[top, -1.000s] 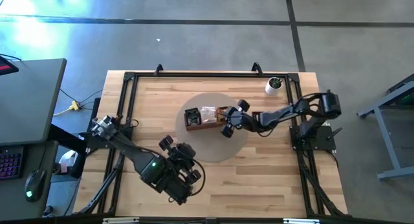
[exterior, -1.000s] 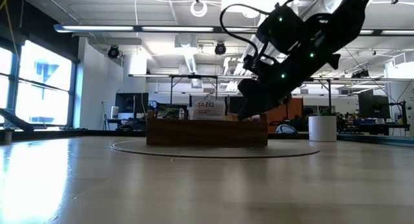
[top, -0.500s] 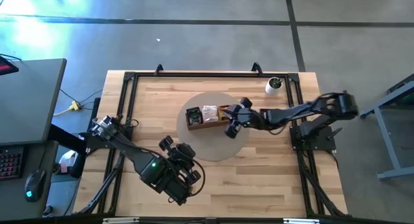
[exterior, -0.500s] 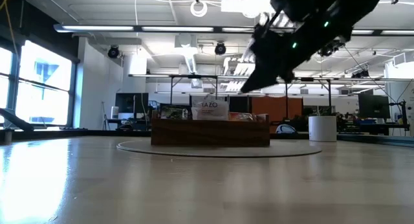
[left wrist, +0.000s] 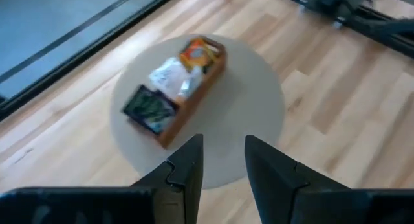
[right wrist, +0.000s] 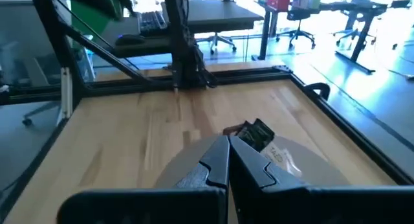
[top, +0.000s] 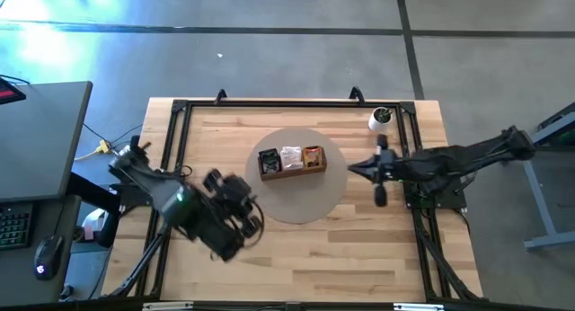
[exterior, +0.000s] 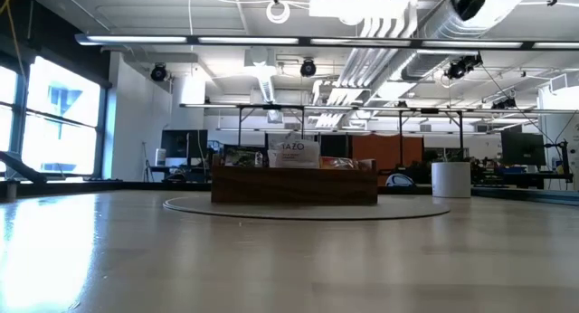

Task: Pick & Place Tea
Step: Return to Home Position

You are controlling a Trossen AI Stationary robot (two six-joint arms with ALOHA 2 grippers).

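The tea sachets lie in the brown wooden tray (top: pixel 290 170) on the round grey mat: black ones (top: pixel 268 161) in its left compartment, white ones (top: pixel 290 155) in the middle, orange ones (top: pixel 313 155) on the right. In the low view a white sachet (exterior: pixel 292 151) stands up out of the tray (exterior: pixel 294 186). My right gripper (top: pixel 352 168) is shut and holds nothing; it hangs right of the mat, its fingers (right wrist: pixel 213 160) pointing at the tray (right wrist: pixel 254 133). My left gripper (top: pixel 247 214) is open (left wrist: pixel 223 160) near-left of the mat, above the table, facing the tray (left wrist: pixel 184 101).
A small white cup with green inside (top: pixel 381 119) stands near the table's far right corner, also in the low view as the cup (exterior: pixel 450 178). A black frame rail (top: pixel 296 102) runs around the table top. Bare wood lies on the near side of the mat (top: pixel 310 257).
My right gripper has drawn back from the tray's right compartment toward the table's right edge and risen out of the low view. My left arm has swung from the near edge toward the table's left and far side. The tray stays on the mat.
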